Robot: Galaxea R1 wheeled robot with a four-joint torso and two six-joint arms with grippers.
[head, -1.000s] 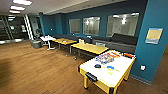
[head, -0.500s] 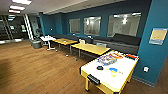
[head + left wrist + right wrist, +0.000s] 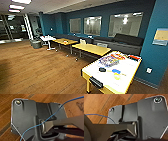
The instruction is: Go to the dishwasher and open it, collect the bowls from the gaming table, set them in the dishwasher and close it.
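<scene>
The gaming table [image 3: 130, 82], a long white-topped table with a yellow frame, stands at the lower right of the head view. Three small bowls sit on its near half. The black bowl [image 3: 102, 69] is nearest the left edge. To its right sits the blue bowl [image 3: 115, 71], with the yellow-green bowl [image 3: 117, 76] just in front of that. The dishwasher is out of view. Both wrist views look down past the robot's dark plate onto the wooden floor [image 3: 7, 112].
A colourful flat item [image 3: 110, 60] lies on the far half of the gaming table. Two yellow-topped tables [image 3: 91, 48] stand behind it, along a dark sofa [image 3: 125, 42] against the blue wall. A white table [image 3: 47, 38] and a grey seat [image 3: 36, 44] stand further back. Wood floor [image 3: 37, 67] stretches to the left.
The whole head view has shifted a little and the gaming table shows slightly larger, so the camera has moved. The bowls lie where they were.
</scene>
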